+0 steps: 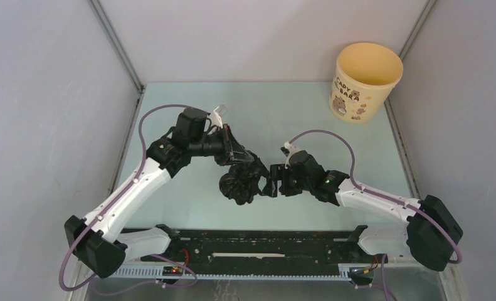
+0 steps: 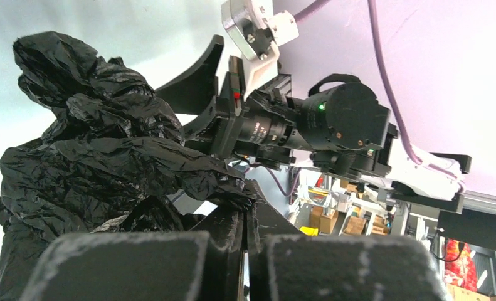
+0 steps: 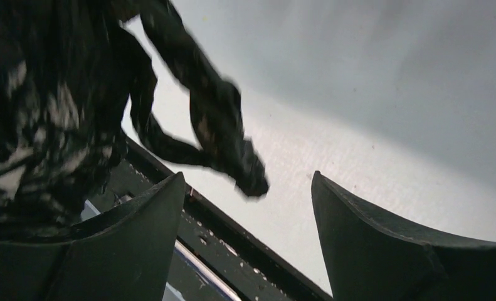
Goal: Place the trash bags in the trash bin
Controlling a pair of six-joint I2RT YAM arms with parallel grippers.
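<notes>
A crumpled glossy black trash bag (image 1: 240,182) hangs in a bunch above the middle of the table. My left gripper (image 1: 250,159) is shut on its upper edge; in the left wrist view the film (image 2: 101,157) is pinched between the closed fingertips (image 2: 253,207). My right gripper (image 1: 272,180) is open just right of the bag, facing it. In the right wrist view a loop of the bag (image 3: 220,135) dangles above the gap between the spread fingers (image 3: 148,207), nothing held. The pale yellow trash bin (image 1: 365,81) with bear pictures stands upright at the far right corner.
A black slotted rail (image 1: 251,248) runs along the near table edge between the arm bases. Grey walls close in the table on the left, back and right. The right arm's wrist (image 2: 333,122) shows close in the left wrist view.
</notes>
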